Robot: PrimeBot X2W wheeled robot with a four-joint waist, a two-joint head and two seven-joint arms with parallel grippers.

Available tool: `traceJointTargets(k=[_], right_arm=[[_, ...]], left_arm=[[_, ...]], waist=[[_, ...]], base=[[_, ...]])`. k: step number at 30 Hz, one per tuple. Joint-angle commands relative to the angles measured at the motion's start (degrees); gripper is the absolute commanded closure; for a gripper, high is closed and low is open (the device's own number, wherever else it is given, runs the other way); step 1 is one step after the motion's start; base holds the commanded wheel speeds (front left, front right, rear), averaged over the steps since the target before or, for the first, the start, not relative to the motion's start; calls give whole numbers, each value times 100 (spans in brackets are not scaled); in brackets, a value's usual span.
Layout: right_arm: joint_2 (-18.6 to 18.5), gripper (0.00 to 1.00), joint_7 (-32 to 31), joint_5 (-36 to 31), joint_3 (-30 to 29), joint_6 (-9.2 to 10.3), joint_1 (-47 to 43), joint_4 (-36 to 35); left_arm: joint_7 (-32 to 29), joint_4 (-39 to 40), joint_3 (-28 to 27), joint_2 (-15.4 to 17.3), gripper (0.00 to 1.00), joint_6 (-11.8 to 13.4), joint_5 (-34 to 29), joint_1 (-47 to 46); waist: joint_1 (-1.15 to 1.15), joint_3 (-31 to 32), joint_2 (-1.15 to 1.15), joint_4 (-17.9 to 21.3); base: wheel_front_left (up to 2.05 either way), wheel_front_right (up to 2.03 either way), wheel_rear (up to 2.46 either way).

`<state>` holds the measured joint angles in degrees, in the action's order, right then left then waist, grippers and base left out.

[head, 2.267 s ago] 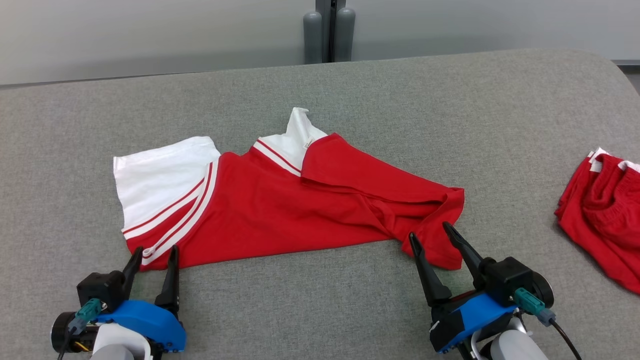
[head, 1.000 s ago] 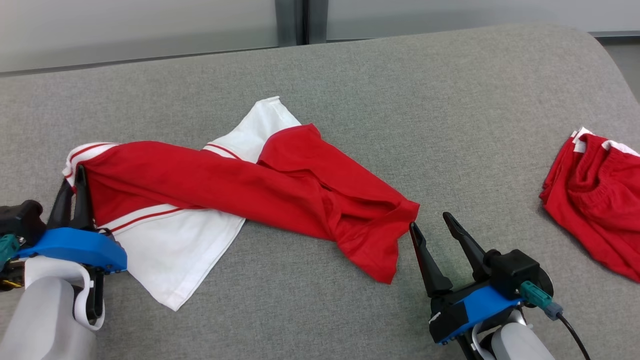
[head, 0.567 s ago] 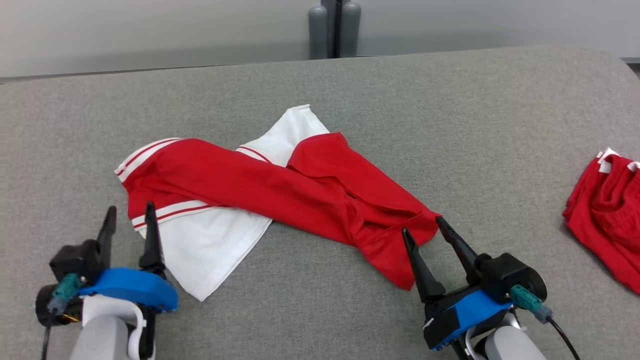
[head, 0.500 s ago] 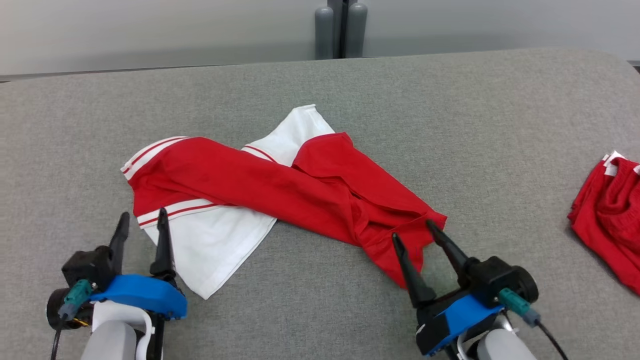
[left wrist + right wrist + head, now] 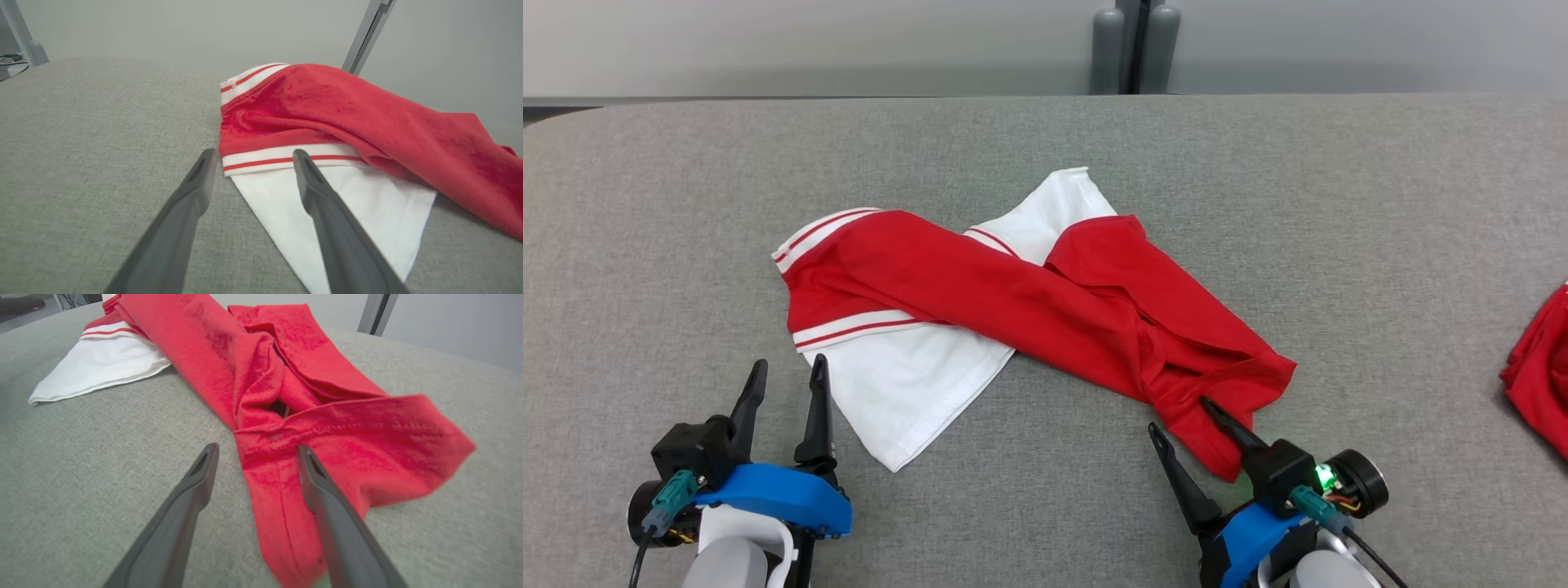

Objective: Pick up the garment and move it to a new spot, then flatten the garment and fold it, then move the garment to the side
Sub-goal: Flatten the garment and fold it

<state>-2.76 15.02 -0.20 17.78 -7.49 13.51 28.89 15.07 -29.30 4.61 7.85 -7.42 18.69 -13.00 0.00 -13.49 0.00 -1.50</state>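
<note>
Your left end effector (image 5: 790, 361) sits at the near left, its two long dark fingers spread wide and pointing straight toward the far side. Your right end effector (image 5: 1178, 413) sits at the near right, equally wide open (its fingers lean leftward as they reach away from you). Neither grips anything. Blue wrist housings and pale forearms rise from the near edge, and a green light glows on the right wrist.

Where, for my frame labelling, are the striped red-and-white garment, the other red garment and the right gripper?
Striped red-and-white garment (image 5: 1029, 310), head view, its red middle fold.
Other red garment (image 5: 1543, 367), head view, its bunched cloth at the right edge.
Right gripper (image 5: 1178, 414), head view, midway between its fingertips.
</note>
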Motion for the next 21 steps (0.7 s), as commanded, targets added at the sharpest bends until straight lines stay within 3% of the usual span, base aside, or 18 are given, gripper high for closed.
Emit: traceJointTargets(k=[1,2,3,4,7,8,15,21], right_arm=[[-26,0,23,-13,-29,-2,109,42],[-26,0,22,-22,-57,-1,141,98],[-26,10,23,-26,-74,-1,174,127],[-26,37,22,-19,-88,-1,203,167],[-26,96,22,80,-131,-1,294,168],[-26,100,22,77,-132,-2,298,155],[-27,100,22,260,-317,-1,143,-50],[-25,100,21,609,-1146,-1,-88,-607]], left_arm=[[13,31,27,33,0,-10,19,-50],[13,32,51,42,0,-10,47,-53],[13,38,67,52,0,-10,60,-57],[13,50,79,62,0,-10,88,-63],[13,66,119,87,0,-11,126,-69],[13,80,136,98,0,-11,134,-67],[13,67,196,110,0,-11,156,86],[13,67,230,85,0,-11,83,169]], waist=[[0,-31,0,-36],[0,-50,0,-58],[0,-66,0,-74],[0,-88,0,-90],[0,-125,0,-116],[0,-130,0,-118],[0,-17,0,-34],[0,161,0,167]], base=[[0,0,0],[0,0,0],[0,0,0],[0,0,0],[0,0,0],[0,0,0],[0,0,0],[0,0,0]])
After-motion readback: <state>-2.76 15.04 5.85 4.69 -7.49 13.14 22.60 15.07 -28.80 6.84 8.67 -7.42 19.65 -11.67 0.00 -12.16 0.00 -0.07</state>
